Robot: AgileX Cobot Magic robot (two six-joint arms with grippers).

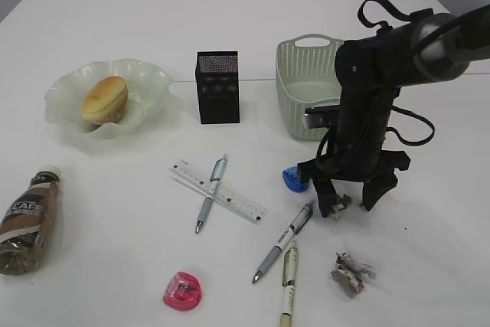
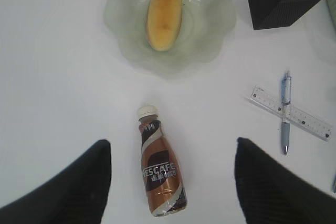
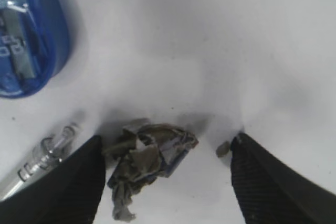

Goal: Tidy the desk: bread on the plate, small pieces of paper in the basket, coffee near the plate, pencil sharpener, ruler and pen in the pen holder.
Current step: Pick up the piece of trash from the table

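The bread (image 1: 105,99) lies on the frilled plate (image 1: 153,76). A coffee bottle (image 1: 29,220) lies on its side at the left. From above, my left gripper (image 2: 172,141) is open with the coffee bottle (image 2: 161,169) between its fingers, well below them. My right gripper (image 1: 348,203) stands open at the table, straddling a crumpled piece of paper (image 3: 149,161); a tiny scrap (image 3: 222,149) lies by its right finger. Another paper wad (image 1: 351,272) lies nearer the front. A ruler (image 1: 218,191) under a pen (image 1: 210,193), two pens (image 1: 285,240), a blue sharpener (image 1: 294,179) and a pink sharpener (image 1: 183,290) lie loose.
The black pen holder (image 1: 218,87) stands at the back centre and the pale basket (image 1: 306,89) to its right, just behind my right arm. The blue sharpener (image 3: 26,35) and a pen's tip (image 3: 42,156) lie close to my right gripper's left finger.
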